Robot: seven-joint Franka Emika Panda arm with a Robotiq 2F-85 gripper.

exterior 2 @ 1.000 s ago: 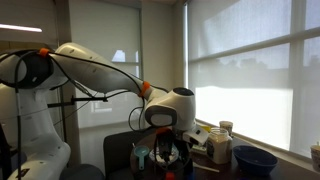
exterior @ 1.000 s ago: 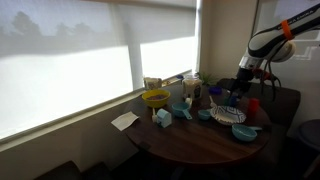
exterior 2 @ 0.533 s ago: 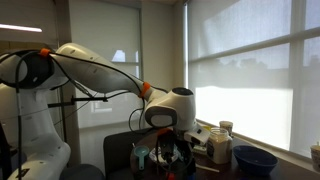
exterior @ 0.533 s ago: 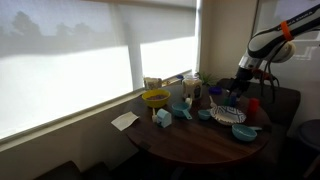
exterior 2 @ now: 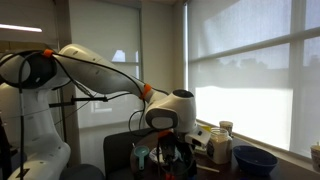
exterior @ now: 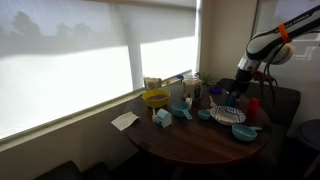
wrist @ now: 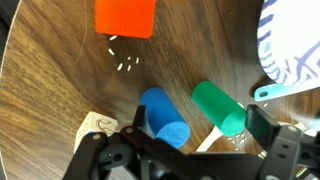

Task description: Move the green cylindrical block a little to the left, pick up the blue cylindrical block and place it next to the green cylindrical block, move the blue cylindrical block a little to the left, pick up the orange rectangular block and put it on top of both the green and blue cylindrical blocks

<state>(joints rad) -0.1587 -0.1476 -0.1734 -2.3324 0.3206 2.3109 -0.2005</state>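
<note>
In the wrist view the green cylindrical block (wrist: pixel 220 106) and the blue cylindrical block (wrist: pixel 163 115) stand side by side on the dark wooden table, a small gap between them. The orange rectangular block (wrist: pixel 125 17) lies farther off at the top edge. My gripper (wrist: pixel 200 125) is open, one finger left of the blue block and one right of the green block, so both sit between the fingers. In both exterior views the gripper (exterior: pixel 237 92) (exterior 2: pixel 176 152) hangs low over the table and in one of them the orange and blue blocks can be made out.
A blue-and-white patterned plate (wrist: pixel 296 40) (exterior: pixel 228 115) lies close beside the green block. A yellow bowl (exterior: pixel 155 98), a white paper (exterior: pixel 125 120), jars (exterior 2: pixel 219 145), a dark blue bowl (exterior 2: pixel 255 160) and small teal items crowd the round table (exterior: pixel 190 140).
</note>
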